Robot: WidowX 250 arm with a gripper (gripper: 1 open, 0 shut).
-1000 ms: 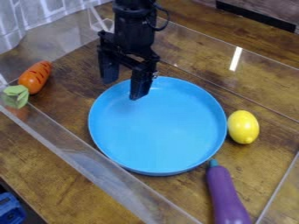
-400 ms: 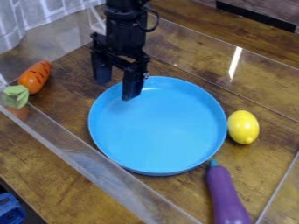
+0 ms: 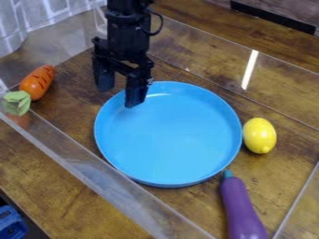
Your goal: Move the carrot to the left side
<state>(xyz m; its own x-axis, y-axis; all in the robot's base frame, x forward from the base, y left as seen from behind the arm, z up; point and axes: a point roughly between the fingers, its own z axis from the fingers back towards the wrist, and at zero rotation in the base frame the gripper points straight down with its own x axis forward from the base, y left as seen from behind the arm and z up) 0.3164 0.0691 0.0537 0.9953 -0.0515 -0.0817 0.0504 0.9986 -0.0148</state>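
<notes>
My gripper (image 3: 119,84) has shifted slightly left over the blue plate's rim, fingers apart and empty; the carrot (image 3: 39,80) lies farther left, long axis slanting away.

The black robot arm runs out of the top edge, so only its lower part and the dark two-fingered hand (image 3: 121,89) show. The fingers hang in front of the upper left rim of the round blue plastic plate (image 3: 187,163), hiding a short stretch of it, and whether they touch the plate cannot be told. The glossy purple toy eggplant (image 3: 242,208) is cut off by the bottom edge. The small green piece at the lower end of the stubby orange-red toy carrot (image 3: 39,80) is its leafy top. The wooden counter (image 3: 75,140) runs past every edge.
</notes>
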